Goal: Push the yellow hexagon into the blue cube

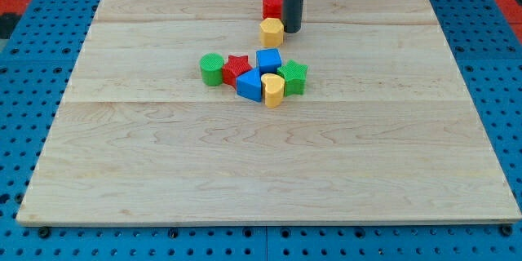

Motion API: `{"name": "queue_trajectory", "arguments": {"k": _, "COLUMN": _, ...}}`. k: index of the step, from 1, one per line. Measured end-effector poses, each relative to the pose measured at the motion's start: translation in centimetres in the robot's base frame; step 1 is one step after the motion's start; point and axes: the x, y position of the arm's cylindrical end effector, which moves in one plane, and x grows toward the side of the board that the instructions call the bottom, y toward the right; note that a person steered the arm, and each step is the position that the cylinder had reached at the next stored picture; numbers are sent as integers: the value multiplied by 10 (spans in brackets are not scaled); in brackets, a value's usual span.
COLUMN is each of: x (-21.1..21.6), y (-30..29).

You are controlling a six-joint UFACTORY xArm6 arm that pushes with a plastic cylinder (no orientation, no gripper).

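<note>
The yellow hexagon [272, 32] sits near the view's top centre, just below a red cylinder [272, 4]. My tip [291, 30] touches or nearly touches the hexagon's right side. The blue cube [268, 59] lies a short way below the hexagon, at the top of a cluster of blocks. A small gap separates the hexagon from the cube.
The cluster holds a green cylinder [212, 69], a red star [236, 68], a blue wedge-like block [249, 85], a yellow rounded block [272, 90] and a green star [293, 77]. The wooden board [261, 171] lies on a blue pegboard.
</note>
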Motion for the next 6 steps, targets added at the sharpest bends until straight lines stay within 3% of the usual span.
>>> {"name": "queue_trajectory", "arguments": {"k": 1, "x": -25, "y": 20}}
{"name": "queue_trajectory", "arguments": {"k": 3, "x": -1, "y": -80}}
{"name": "queue_trajectory", "arguments": {"k": 4, "x": 36, "y": -78}}
{"name": "queue_trajectory", "arguments": {"k": 5, "x": 11, "y": -81}}
{"name": "queue_trajectory", "arguments": {"k": 6, "x": -2, "y": -36}}
